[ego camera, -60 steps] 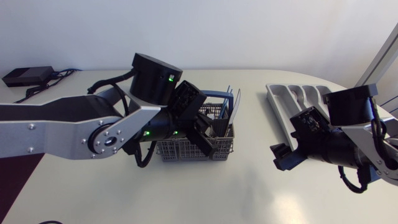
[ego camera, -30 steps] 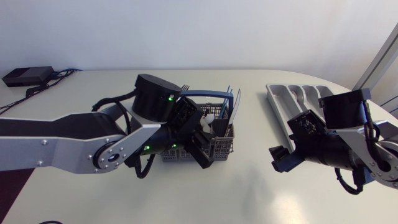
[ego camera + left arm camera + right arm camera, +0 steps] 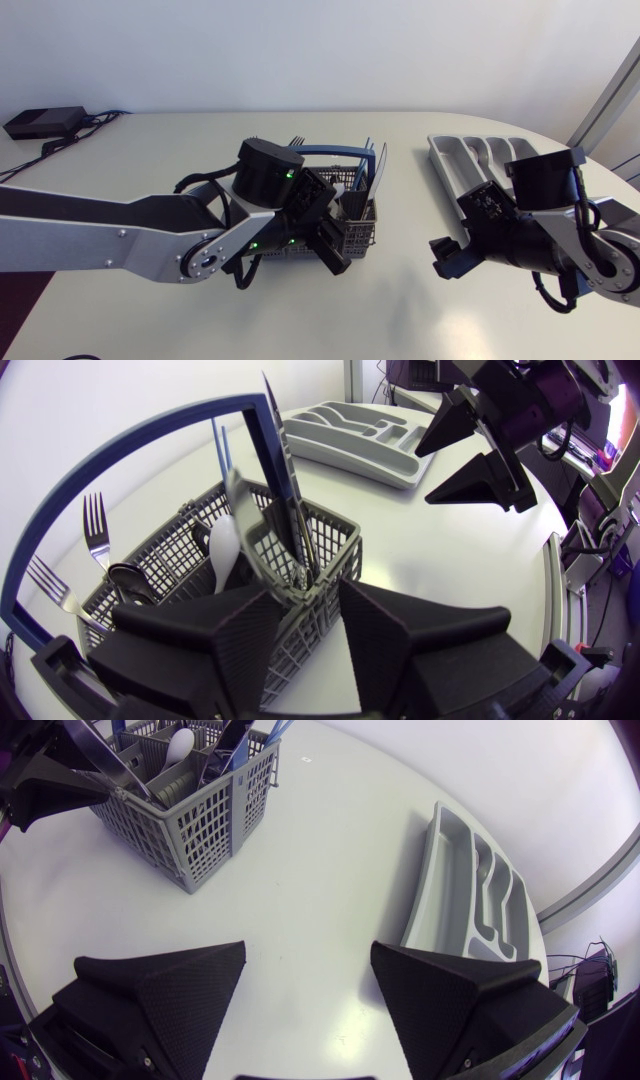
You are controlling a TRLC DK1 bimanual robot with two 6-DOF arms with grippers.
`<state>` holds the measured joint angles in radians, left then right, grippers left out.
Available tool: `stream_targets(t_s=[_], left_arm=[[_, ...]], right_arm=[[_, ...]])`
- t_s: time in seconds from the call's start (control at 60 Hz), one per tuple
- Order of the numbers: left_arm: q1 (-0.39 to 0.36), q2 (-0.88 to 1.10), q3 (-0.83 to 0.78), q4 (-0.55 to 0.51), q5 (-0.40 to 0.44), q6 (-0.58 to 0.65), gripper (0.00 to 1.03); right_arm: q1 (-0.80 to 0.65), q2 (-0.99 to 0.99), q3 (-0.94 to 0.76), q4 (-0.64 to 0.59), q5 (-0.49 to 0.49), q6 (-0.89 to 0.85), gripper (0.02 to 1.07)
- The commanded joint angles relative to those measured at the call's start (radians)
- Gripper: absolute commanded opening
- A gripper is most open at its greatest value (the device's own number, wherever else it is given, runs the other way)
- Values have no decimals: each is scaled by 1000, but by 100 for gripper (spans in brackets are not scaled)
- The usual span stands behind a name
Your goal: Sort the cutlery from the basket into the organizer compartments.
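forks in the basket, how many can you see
2. One fork and another fork stand tines up, side by side, at the basket's end away from the organizer. Others may be hidden.

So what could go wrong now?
The left gripper is open astride a corner of the basket, so it might pinch the mesh instead of a knife and drag the basket. The cutlery is packed together under the blue handle, so a lifted piece might snag.
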<state>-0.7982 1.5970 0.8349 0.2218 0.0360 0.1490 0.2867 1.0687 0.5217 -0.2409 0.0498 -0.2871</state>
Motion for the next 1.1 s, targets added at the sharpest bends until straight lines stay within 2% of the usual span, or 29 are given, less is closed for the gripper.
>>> stream_targets(t_s=[0.0, 0.333, 0.467, 0.817, 1.083], left_arm=[[-3, 23, 12, 31, -1, -31, 36], [-6, 55, 27, 85, -1, -37, 20], [-3, 63, 32, 97, -1, -51, 4], [2, 31, 56, 63, -1, -57, 3], [17, -97, 76, -27, 5, -54, 3]], right_arm=[[6, 20, -26, 18, 4, 25, 92], [6, 34, -31, 31, 4, 23, 92], [6, 36, -34, 32, 4, 22, 92], [16, -7, -40, 28, -5, 8, 92], [149, -104, -54, 54, -30, -21, 92]])
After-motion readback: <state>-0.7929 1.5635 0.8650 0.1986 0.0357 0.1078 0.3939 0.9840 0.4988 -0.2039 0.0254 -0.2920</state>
